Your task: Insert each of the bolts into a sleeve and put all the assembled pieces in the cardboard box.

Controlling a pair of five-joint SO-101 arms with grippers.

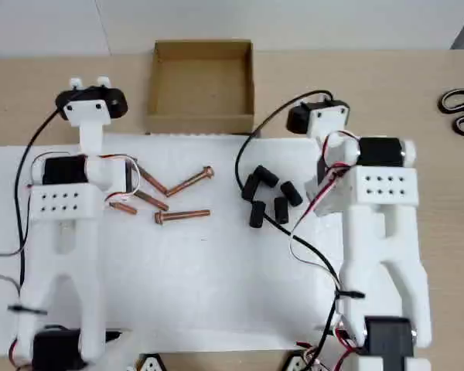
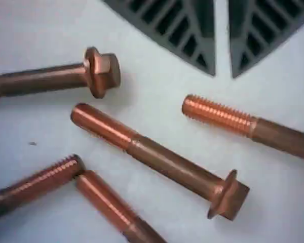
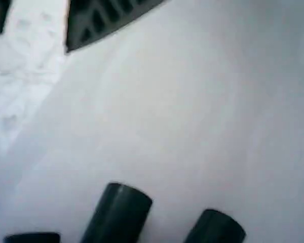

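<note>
Well, the left pincer [image 2: 223, 75] hangs over the bolts [image 2: 162, 162], open just a crack, holding nothing. The bolts lie so close it may pinch two, or one may roll off.

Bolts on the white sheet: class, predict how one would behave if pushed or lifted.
A bolt looks like solid metal, so probably stiff and fairly heavy for its size. Pushed, its round shank would likely roll, though the flanged head may swing it in an arc. The smooth shank might slip in a grip; a threaded end probably less.
</note>
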